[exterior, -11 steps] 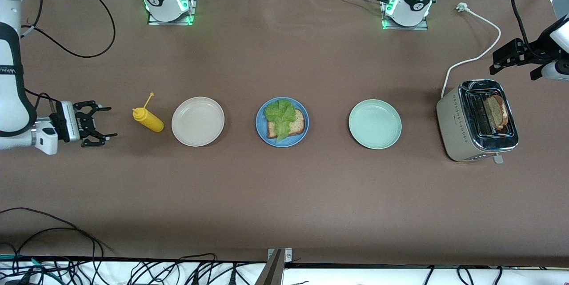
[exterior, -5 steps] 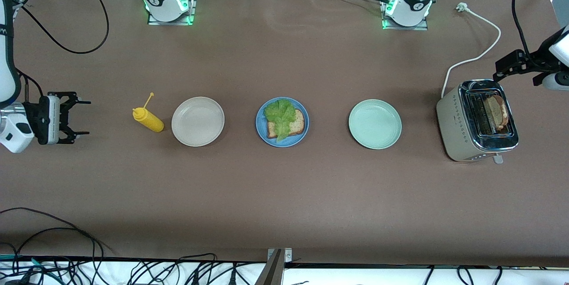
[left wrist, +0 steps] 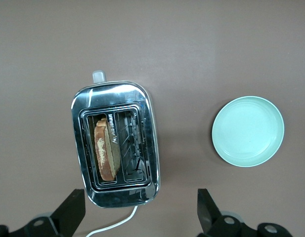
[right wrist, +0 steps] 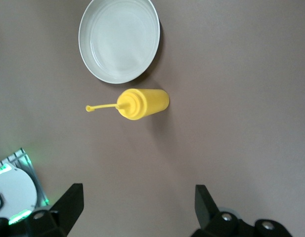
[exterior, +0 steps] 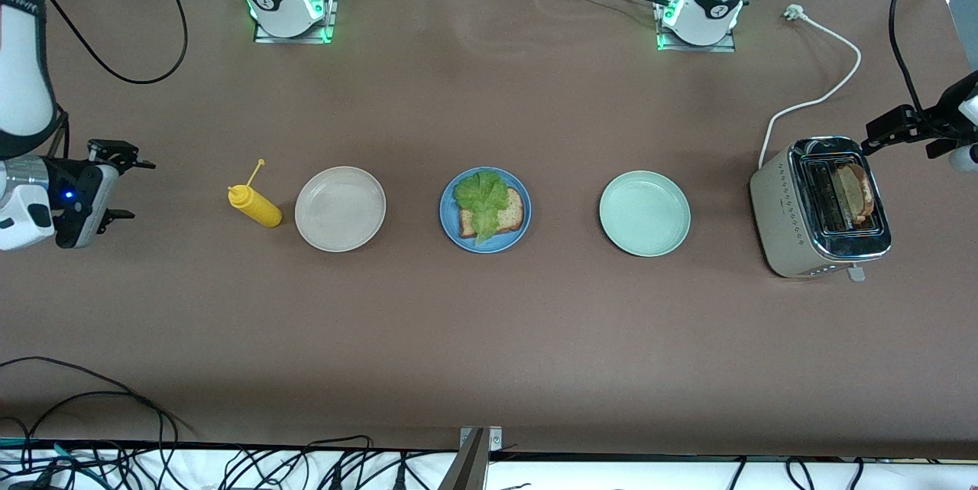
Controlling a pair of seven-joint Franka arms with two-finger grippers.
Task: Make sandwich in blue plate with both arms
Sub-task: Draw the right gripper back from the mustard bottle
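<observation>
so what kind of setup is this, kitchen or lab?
Most likely a robotics lab bench staged as a kitchen: two arm bases bolted to a brown table, loose cables along its edge, and props such as a toaster and a blue plate.

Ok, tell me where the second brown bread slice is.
The brown bread slice stands in one slot of the silver toaster, at the left arm's end of the table, beside the pale green plate.

Lettuce leaf [exterior: 481, 199] covers much of the bread slice [exterior: 508, 213] on the blue plate [exterior: 451, 226]. Toaster [exterior: 795, 230] swallows the lower half of its bread [exterior: 852, 196]. Both wrist views crop the fingers [left wrist: 73, 210] to tips.
</observation>
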